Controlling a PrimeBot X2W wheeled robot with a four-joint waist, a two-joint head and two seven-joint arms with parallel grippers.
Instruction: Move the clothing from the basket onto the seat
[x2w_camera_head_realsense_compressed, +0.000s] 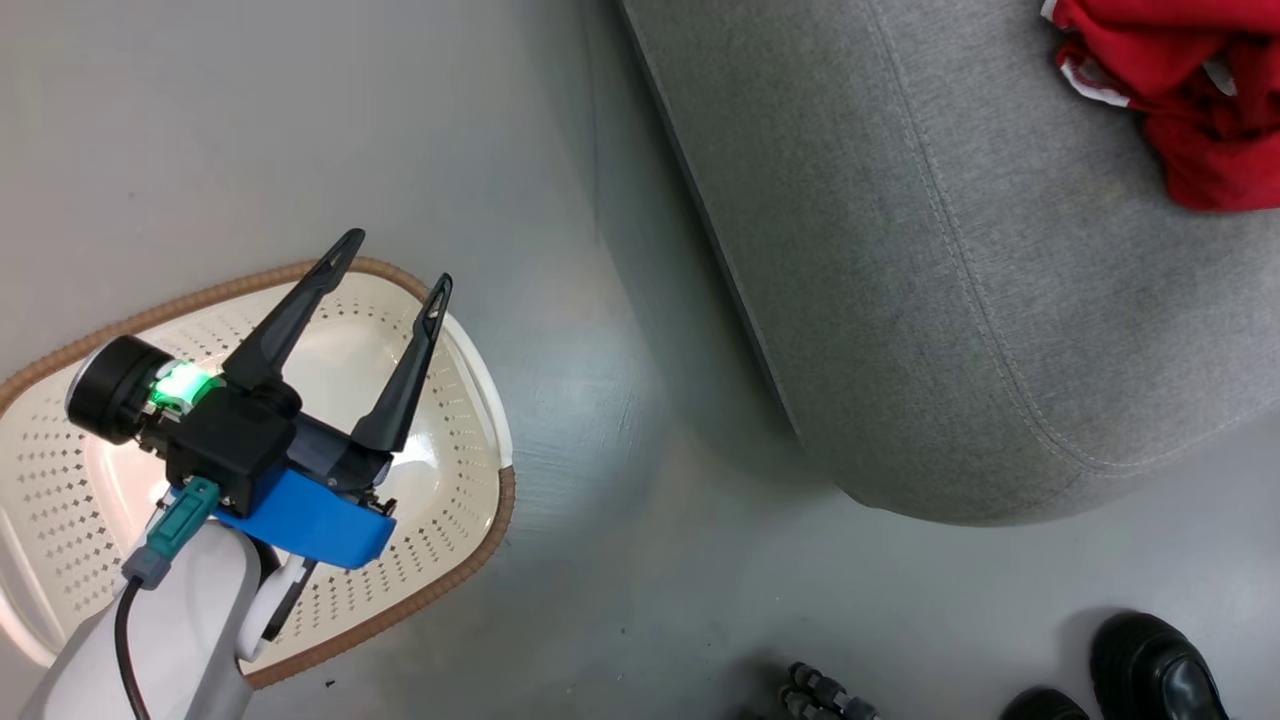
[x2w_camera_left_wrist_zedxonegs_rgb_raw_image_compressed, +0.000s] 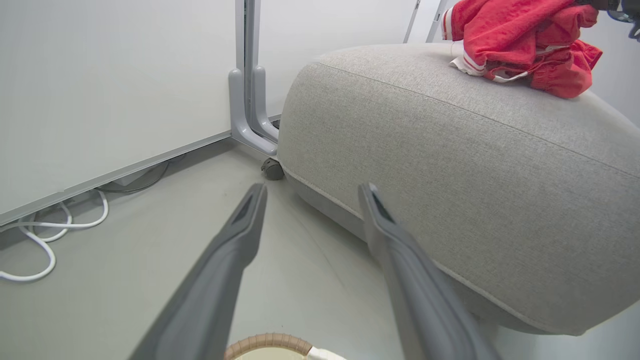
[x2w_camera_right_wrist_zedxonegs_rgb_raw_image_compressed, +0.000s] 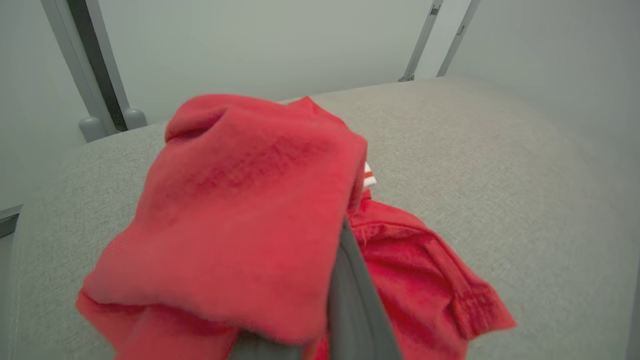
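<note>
**Two pieces of clothing on the seat, right arm at the heap**

All of the clothing (x2w_camera_head_realsense_compressed: 1180, 100) is lying in a crumpled red heap on top of the seat (x2w_camera_head_realsense_compressed: 950, 300), far from its rounded front edge, with white stripe trim showing at the side of the heap. From the right wrist I am watching one red piece (x2w_camera_right_wrist_zedxonegs_rgb_raw_image_compressed: 240, 225) bunching up over the right gripper (x2w_camera_right_wrist_zedxonegs_rgb_raw_image_compressed: 345, 240), whose jaws are pressed together and pinching that fabric. One finger is hiding under the cloth. The other piece is lying crumpled on the grey cushion just beyond.

The basket (x2w_camera_head_realsense_compressed: 60, 480) is sitting on the floor (x2w_camera_head_realsense_compressed: 620, 560), well apart from the seat. The left gripper (x2w_camera_head_realsense_compressed: 397, 262) is hovering over it with jaws spread wide and gripping nothing. Through the left wrist I am looking between those fingers (x2w_camera_left_wrist_zedxonegs_rgb_raw_image_compressed: 225, 270) at the seat's side and at the basket's brown rim (x2w_camera_left_wrist_zedxonegs_rgb_raw_image_compressed: 267, 345) below.

White cables (x2w_camera_left_wrist_zedxonegs_rgb_raw_image_compressed: 50, 235) are trailing along the wall base. A person's black shoes (x2w_camera_head_realsense_compressed: 1160, 665) are standing on the floor near the seat's corner.
</note>
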